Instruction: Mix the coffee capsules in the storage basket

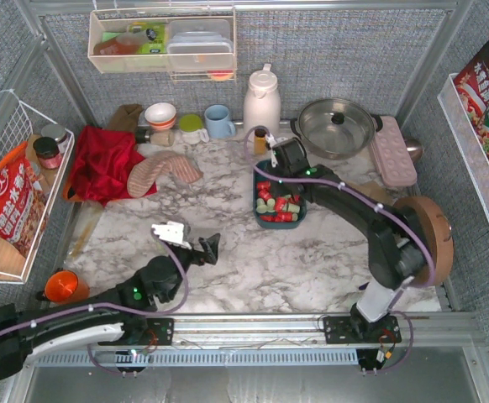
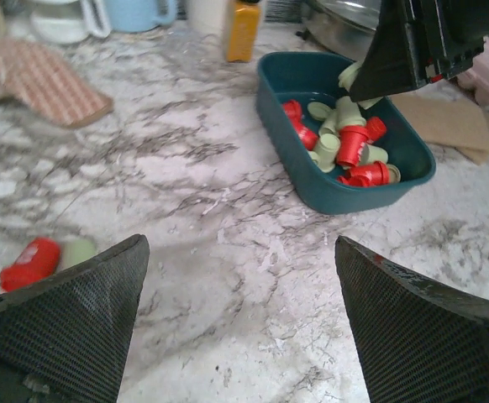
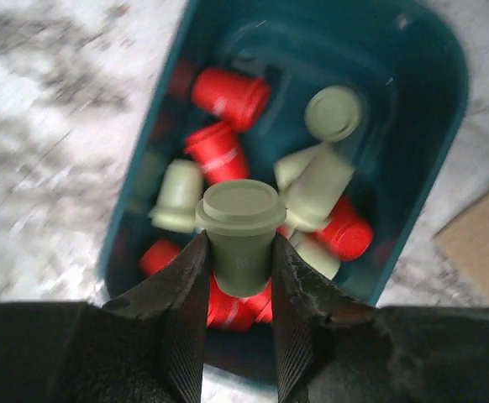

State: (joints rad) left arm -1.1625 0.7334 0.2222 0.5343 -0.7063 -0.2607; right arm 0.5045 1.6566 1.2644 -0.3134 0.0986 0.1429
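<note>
**Storage basket** [image 1: 280, 224]: teal tub on the marble counter [image 1: 253, 277], right of centre, in front of a steel pot [image 1: 354, 134]. It holds coffee capsules [image 3: 228, 96], red and mint, lying loose and partly mingled.

**Right tool** [image 3: 239, 252]: over the basket, clamped on one mint capsule [image 3: 240, 222]. It grips the capsule by the body, rim up, above the heap.

**Left tool** [image 2: 240, 248]: jaws wide apart with nothing between them, raised over bare counter, well apart from the basket.

**Step in hand (judged):** moving the held capsule to a new spot among the others.
- Carry it over a cluster of red ones.
- Lower it until just above the heap, staying inside the rim, then let go.
- A high release could bounce it over the shallow wall.

**View notes:**
- Both wrist views show the grip and the held capsule's colour. From the top, the tool covers it.
- Only the left wrist view shows a red capsule [image 2: 30, 262] and a mint one [image 2: 76, 250] lying on the counter outside the basket, beside one left finger. I cannot make them out from the top.
- Only the top view shows both arms together.
</note>
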